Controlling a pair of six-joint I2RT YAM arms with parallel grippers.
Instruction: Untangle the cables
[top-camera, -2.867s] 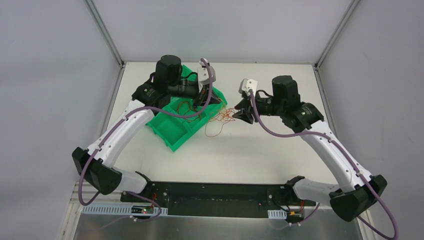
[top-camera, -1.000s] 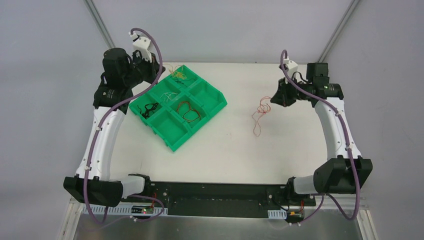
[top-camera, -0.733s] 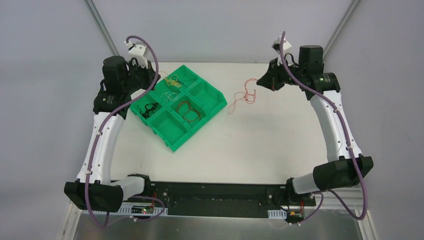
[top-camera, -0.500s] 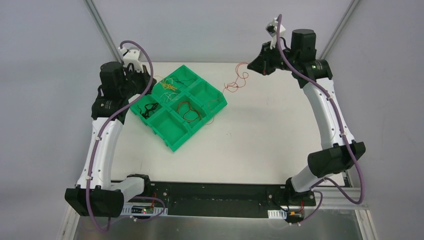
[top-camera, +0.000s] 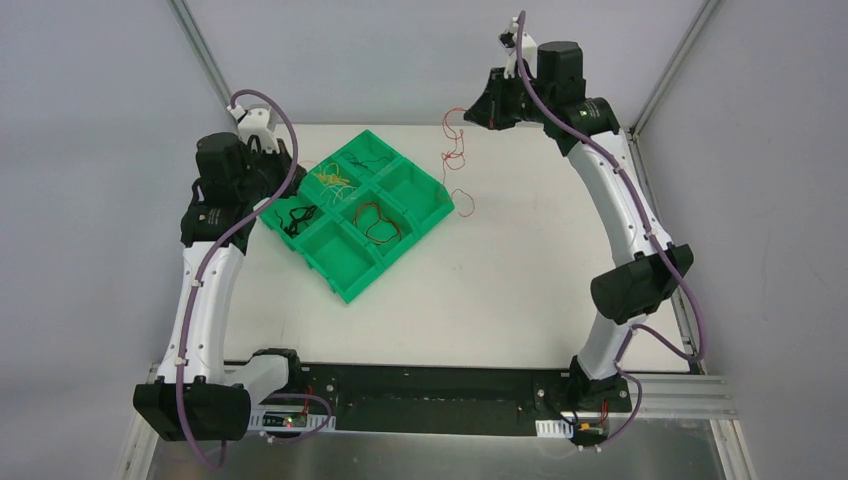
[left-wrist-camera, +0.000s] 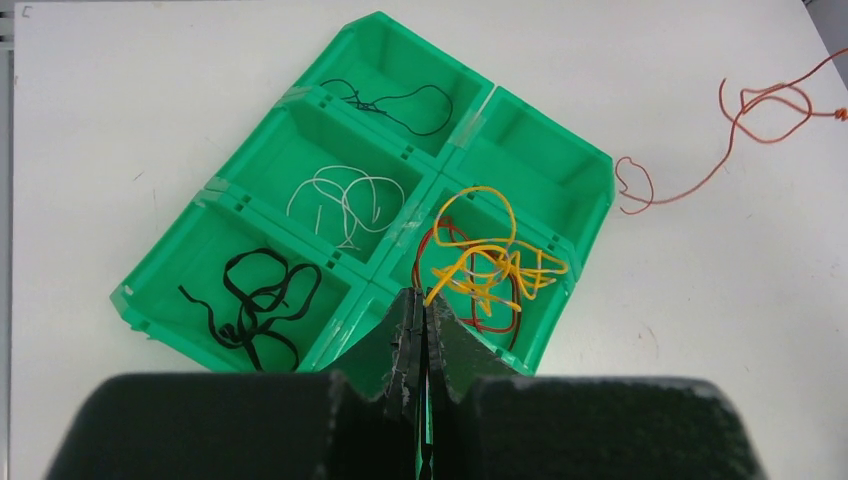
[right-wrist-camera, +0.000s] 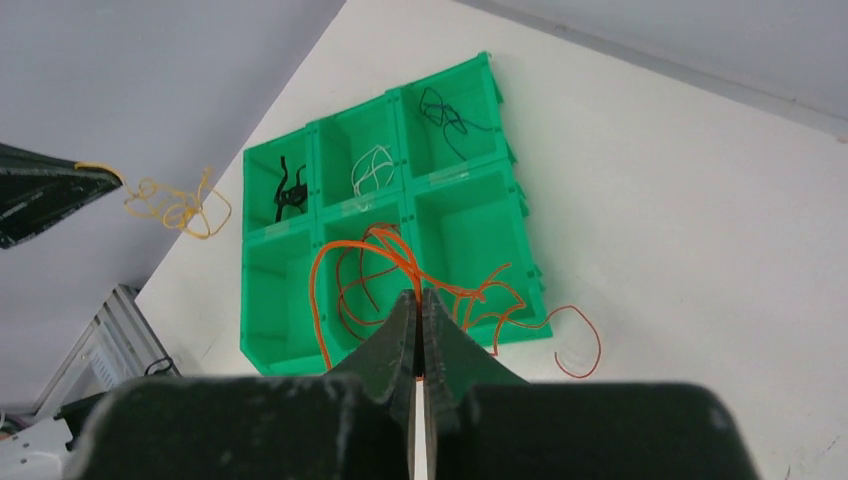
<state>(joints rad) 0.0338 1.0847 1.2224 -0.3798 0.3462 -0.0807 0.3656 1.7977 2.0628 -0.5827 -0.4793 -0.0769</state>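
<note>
Two black two-finger tools are each gripping one thin cable above the white surface (top-camera: 500, 280). The left tool (left-wrist-camera: 421, 310) is standing with its jaws pressed together on a tangled yellow wire (left-wrist-camera: 490, 262), which is hanging over the green six-compartment plastic tray (top-camera: 345, 290). The tray is sitting at 10 o'clock on the surface in the top view.

The right tool (right-wrist-camera: 418, 300) is likewise standing narrow, pinching a long orange wire (right-wrist-camera: 395, 255) at 12 o'clock, raised near the far edge. This wire is dangling in loose loops, and its lower end is reaching down just beside the tray's 3 o'clock corner. Whether that end is touching the surface cannot be told. The two held wires are hanging well apart.

In the left wrist view, four more cables are lying in separate compartments:
- a thick black cable (left-wrist-camera: 255, 300) at 8 o'clock;
- a white wire (left-wrist-camera: 345, 200) at the middle left;
- a thin dark wire (left-wrist-camera: 400, 95) at 12 o'clock;
- a red wire (left-wrist-camera: 490, 322) beneath the yellow one.
</note>
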